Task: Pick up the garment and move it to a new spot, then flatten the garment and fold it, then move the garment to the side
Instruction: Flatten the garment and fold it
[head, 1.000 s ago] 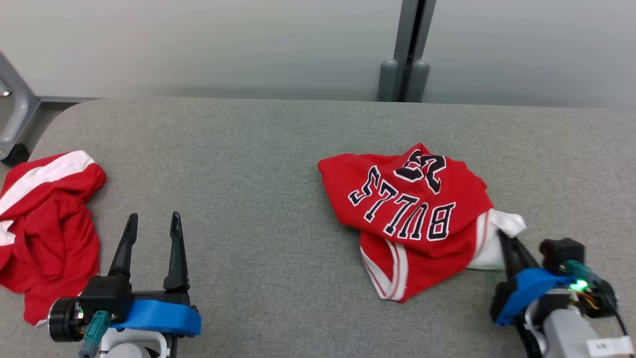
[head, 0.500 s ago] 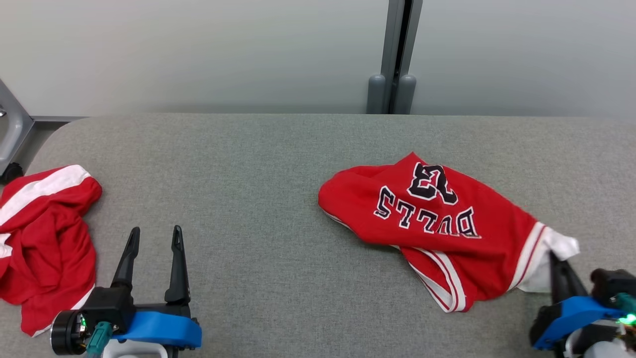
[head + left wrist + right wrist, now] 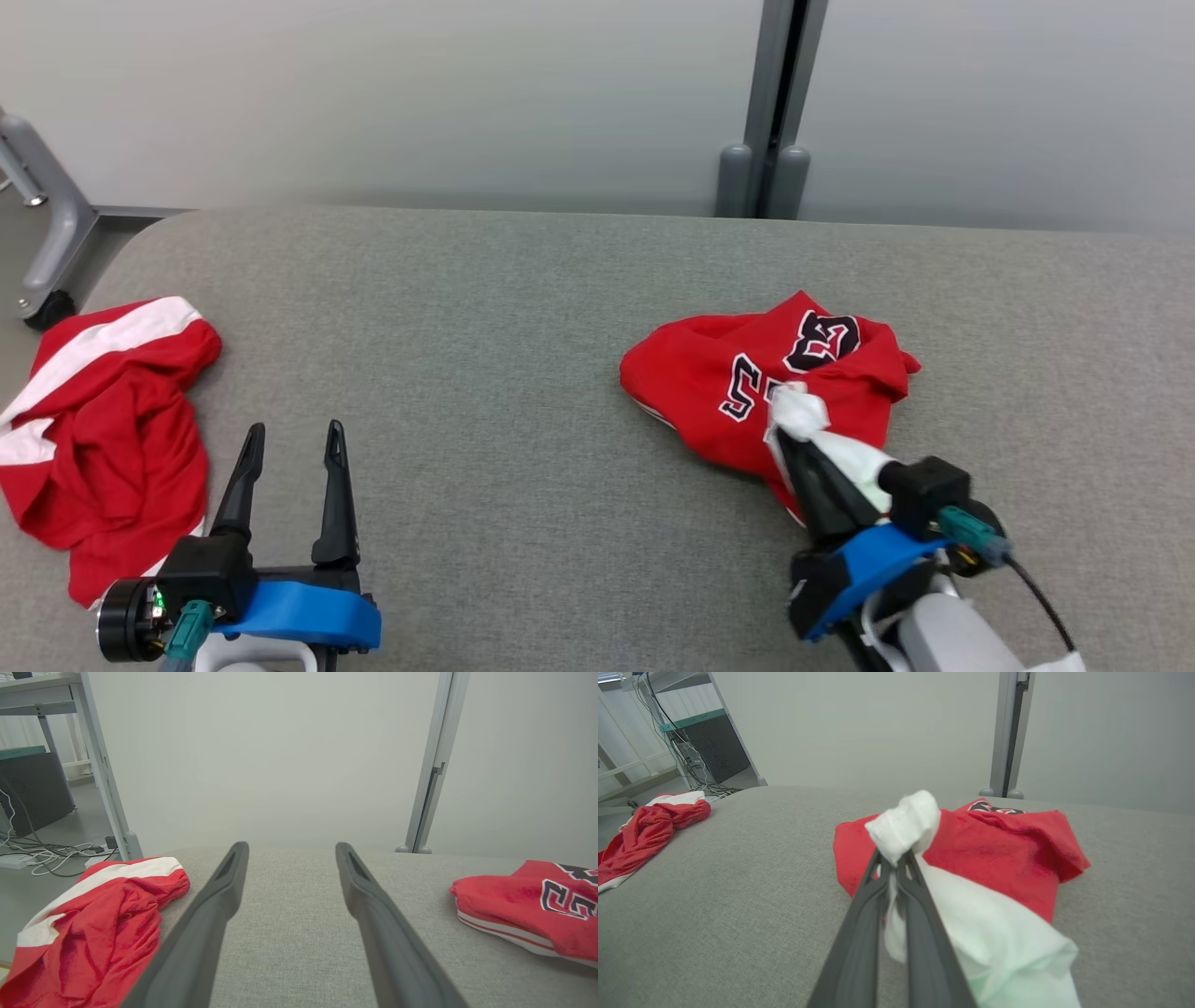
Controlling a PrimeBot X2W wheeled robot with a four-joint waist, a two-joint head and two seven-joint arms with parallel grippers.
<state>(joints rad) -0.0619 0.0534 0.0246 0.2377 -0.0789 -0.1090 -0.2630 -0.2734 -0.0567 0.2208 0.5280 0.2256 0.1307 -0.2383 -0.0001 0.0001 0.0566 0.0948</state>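
Grey table point(image 3: 523, 308), wide bare middle between jersey point(image 3: 709, 392) and left-edge red cloth point(image 3: 112, 420)

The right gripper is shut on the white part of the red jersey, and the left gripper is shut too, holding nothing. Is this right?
Not quite: the left gripper is open, fingers wide apart, as the left wrist view shows. The right gripper is shut on the white part of the red jersey.

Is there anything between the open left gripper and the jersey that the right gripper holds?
Nothing visible: bare grey table lies between the left gripper and the jersey. The other red garment sits on the left gripper's opposite side.
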